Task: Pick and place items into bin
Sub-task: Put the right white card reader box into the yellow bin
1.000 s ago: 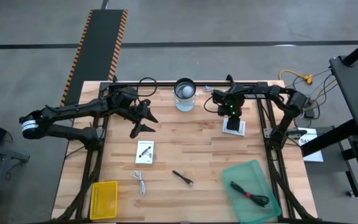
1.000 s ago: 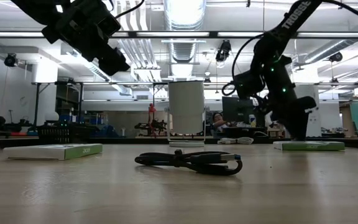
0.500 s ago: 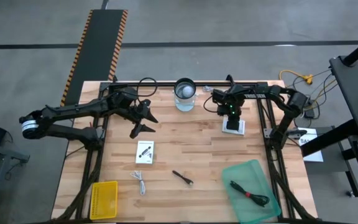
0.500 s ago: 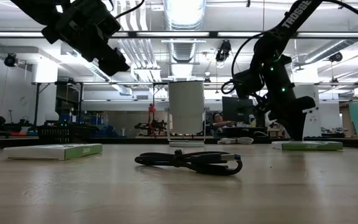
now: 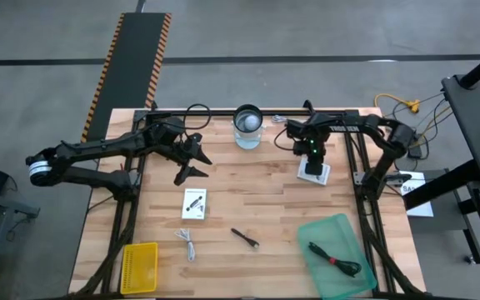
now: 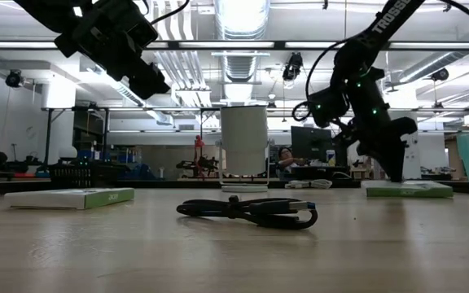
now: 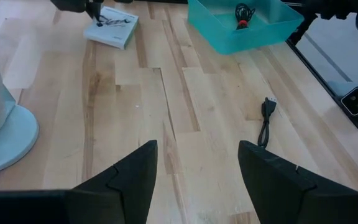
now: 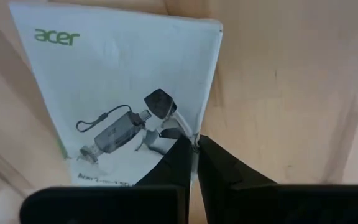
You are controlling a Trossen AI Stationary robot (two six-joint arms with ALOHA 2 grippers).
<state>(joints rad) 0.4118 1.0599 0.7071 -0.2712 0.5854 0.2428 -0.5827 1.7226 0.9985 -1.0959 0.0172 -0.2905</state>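
Right arm reaches in from the table's right edge, elbow bent, wrist pitched down over the far right part of the table. Right gripper (image 5: 313, 164) sits low on a white printed packet (image 5: 314, 171); its fingertips (image 8: 185, 163) are pressed together at the packet's edge, touching it. Whether the edge is actually pinched between them cannot be told.

Left arm stretches in from the left, raised above the boards at the far left-centre. Left gripper (image 5: 192, 162) hangs with its fingers (image 7: 129, 180) spread apart, holding nothing.

Writing: packet under the right gripper reads "acer" in green, over a drawing of a cable adapter. Second white printed packet (image 5: 193, 203) lies left of centre; its print is too small to read.

Green bin (image 5: 337, 257) sits at the near right corner, black cable with red tip (image 5: 334, 260) inside it. Short white cable (image 5: 187, 244) and small black bundled cable (image 5: 245, 238) lie on the near boards. Yellow tray (image 5: 139, 267) at the near left corner. Whitish round container (image 5: 248, 125) stands at the far edge.
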